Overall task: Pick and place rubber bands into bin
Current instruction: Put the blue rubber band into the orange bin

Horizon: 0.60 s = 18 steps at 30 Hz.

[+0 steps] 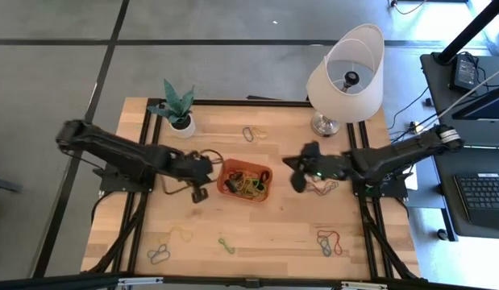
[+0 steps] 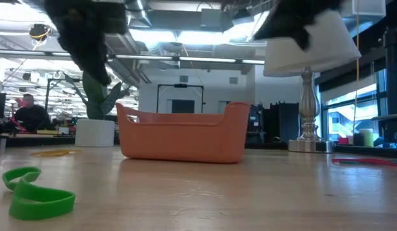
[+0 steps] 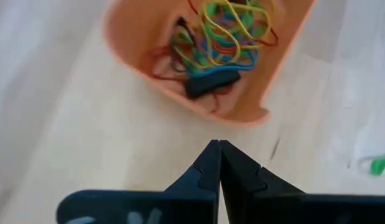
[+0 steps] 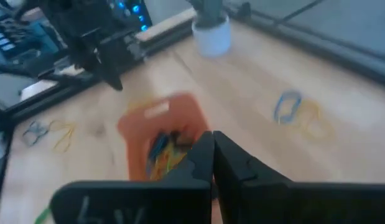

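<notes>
The orange bin (image 1: 263,172) stands at the table's middle with a tangle of coloured rubber bands (image 3: 224,34) inside. More rubber bands lie loose on the wood: far of the bin (image 1: 252,133), near left (image 1: 159,254), near middle (image 1: 226,244), near right (image 1: 330,242), and by the right arm (image 1: 322,188). My left gripper (image 3: 218,148) is shut just left of the bin, above the table. My right gripper (image 4: 212,138) is shut to the bin's right, pointing toward it. No band shows between either pair of fingers.
A white plant pot (image 1: 181,123) stands at the far left and a lamp (image 1: 346,68) at the far right. A green band (image 2: 34,192) lies near the front edge. Mostly bare wood lies between the bin and the near edge.
</notes>
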{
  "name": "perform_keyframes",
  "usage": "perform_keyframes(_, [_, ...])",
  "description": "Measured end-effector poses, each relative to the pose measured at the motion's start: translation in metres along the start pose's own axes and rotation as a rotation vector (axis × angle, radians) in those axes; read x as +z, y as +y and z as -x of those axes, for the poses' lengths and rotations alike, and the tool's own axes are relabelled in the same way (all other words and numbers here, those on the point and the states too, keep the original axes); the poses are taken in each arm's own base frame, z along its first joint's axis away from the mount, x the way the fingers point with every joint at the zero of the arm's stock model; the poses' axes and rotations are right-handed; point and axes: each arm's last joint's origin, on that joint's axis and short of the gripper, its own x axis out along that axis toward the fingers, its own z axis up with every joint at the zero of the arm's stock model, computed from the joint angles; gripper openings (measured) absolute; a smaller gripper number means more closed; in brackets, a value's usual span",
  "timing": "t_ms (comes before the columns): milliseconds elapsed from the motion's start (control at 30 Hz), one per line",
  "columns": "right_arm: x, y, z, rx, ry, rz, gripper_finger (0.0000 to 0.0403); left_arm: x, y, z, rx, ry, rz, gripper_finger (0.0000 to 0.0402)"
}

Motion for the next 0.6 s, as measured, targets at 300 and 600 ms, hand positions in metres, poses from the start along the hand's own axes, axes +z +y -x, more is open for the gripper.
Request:
perform_keyframes(300, [0.085,0.02,-0.102,-0.135,0.198,0.033,0.0002,-0.026,0.037,0.038,0.026,-0.178,-0.186,0.0003])
perform_keyframes(600, [0.121,-0.008,-0.207,-0.353,0.398,0.084,0.0013,-0.05,0.061,0.04,0.035,-0.28,-0.222,0.0003])
